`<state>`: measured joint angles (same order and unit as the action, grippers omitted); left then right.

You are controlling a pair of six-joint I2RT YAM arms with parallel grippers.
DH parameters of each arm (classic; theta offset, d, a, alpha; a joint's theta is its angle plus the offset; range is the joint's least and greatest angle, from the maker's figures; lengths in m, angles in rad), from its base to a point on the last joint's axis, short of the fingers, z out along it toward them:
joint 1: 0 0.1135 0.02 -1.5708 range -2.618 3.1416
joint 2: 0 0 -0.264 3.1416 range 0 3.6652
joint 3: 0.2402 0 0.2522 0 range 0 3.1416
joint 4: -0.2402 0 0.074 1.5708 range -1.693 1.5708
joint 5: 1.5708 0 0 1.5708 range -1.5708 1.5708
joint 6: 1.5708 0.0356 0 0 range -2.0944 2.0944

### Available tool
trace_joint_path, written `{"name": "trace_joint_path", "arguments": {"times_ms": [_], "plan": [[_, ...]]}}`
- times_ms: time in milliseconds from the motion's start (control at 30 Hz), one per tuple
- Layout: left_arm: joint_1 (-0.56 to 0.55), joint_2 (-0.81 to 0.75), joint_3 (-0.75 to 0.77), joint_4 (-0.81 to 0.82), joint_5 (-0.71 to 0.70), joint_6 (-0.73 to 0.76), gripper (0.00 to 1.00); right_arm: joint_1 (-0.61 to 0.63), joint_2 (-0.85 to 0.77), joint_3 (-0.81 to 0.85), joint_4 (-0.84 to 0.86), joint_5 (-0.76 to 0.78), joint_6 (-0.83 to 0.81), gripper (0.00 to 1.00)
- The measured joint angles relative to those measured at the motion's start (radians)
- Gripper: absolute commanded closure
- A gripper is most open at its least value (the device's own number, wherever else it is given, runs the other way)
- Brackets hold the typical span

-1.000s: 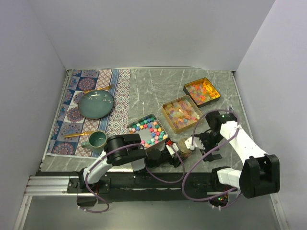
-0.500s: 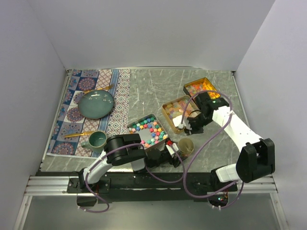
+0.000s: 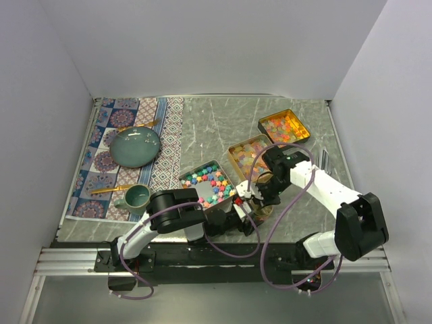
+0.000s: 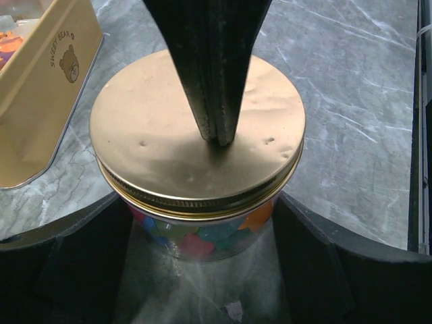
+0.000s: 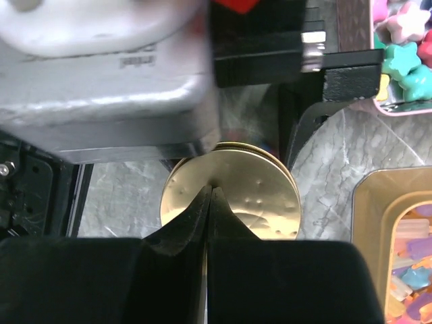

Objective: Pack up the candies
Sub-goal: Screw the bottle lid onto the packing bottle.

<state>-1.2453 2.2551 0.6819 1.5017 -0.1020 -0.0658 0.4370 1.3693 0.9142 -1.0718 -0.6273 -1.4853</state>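
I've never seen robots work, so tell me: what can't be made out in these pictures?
Left wrist view: the lid hides the candies in the jar, but for a strip.
Top view: the right gripper largely covers the jar.
Right wrist view: the left arm is blurred; the right edge cuts off the gold tin.

A lab booth: white walls [image 3: 202,47] enclose the marbled table [image 3: 209,128].
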Motion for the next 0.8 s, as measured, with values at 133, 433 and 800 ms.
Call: {"name": "trace_joint_path", "arguments": {"times_ms": [133, 433, 800], "plan": [[0.0, 0.0, 0.0, 0.0, 0.0, 0.0, 0.99, -0.013, 0.0, 0.014, -0.002, 0.002, 0.05, 1.0], [0.0, 0.0, 0.0, 0.0, 0.0, 0.0, 0.99, -0.187, -0.012, 0.193, -0.112, 0.046, -0.009, 0.0], [-0.001, 0.0, 0.0, 0.0, 0.0, 0.0, 0.99, -0.167, -0.06, 0.084, -0.173, 0.057, -0.359, 0.0]]}}
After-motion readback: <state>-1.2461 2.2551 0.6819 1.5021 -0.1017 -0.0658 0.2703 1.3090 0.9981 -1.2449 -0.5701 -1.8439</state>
